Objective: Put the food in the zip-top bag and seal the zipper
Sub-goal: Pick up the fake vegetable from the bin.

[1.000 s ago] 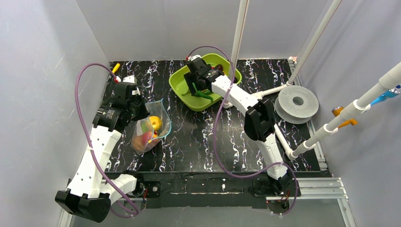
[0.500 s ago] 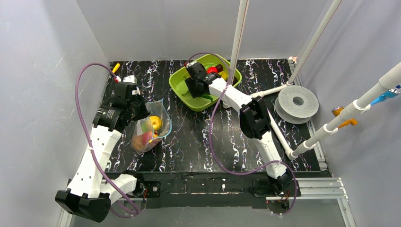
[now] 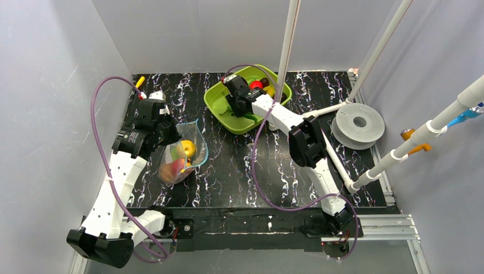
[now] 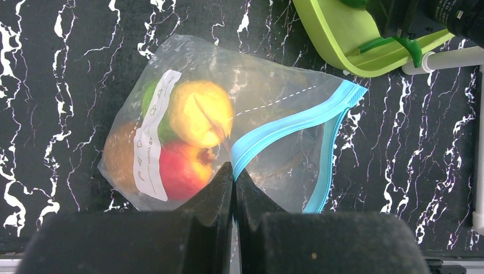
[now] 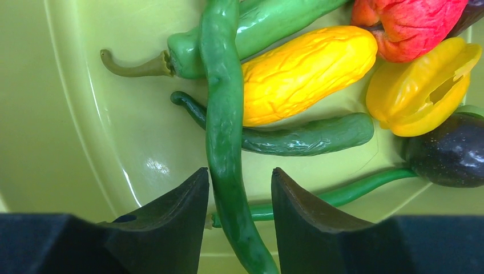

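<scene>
The clear zip-top bag point(image 4: 274, 91) lies on the black marbled table and holds yellow point(image 4: 200, 114), red point(image 4: 181, 170), green and brown food. My left gripper point(image 4: 234, 168) is shut on the bag's blue-teal zipper point(image 4: 285, 127) at the mouth's near corner; the mouth gapes open. In the top view the bag point(image 3: 184, 154) sits by the left gripper point(image 3: 169, 132). My right gripper point(image 5: 240, 174) is open inside the lime-green tray point(image 5: 114, 114), its fingers either side of a long green pepper point(image 5: 225, 131). A yellow gourd point(image 5: 308, 71), a yellow pepper point(image 5: 422, 94) and a red piece point(image 5: 414, 23) lie beyond.
The green tray point(image 3: 220, 108) stands at the back centre of the table. A dark purple piece point(image 5: 451, 151) and more green pods lie in it. White poles point(image 3: 288, 34) rise in front of and to the right of the tray. A grey filament spool point(image 3: 358, 123) sits at the right.
The right gripper has lowered over the long green pepper. The left gripper and bag have not moved.
</scene>
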